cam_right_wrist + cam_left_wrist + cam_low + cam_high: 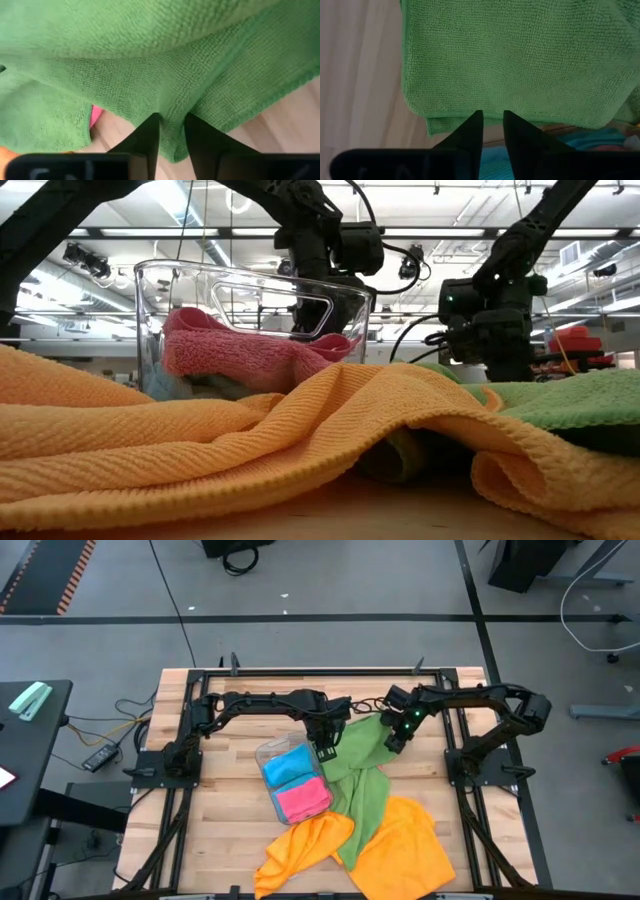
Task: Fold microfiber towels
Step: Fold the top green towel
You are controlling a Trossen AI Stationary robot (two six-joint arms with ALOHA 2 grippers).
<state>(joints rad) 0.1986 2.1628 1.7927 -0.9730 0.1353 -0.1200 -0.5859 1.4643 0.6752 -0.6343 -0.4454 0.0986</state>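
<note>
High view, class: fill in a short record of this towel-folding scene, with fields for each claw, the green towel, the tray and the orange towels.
left claw: at the green towel's edge beside the tray, fingers nearly together above the cloth
right claw: at the green towel's far corner, fingers closing on the cloth
green towel: spread mid-table, partly doubled over, trailing down onto the orange ones
clear tray: holds a folded blue towel and a folded pink towel
orange towels: crumpled at the near edge

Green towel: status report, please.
Left gripper hovers above and right gripper closes on the green towel. Blue and pink towels sit folded in the tray. Orange towels overlap green's near end.
</note>
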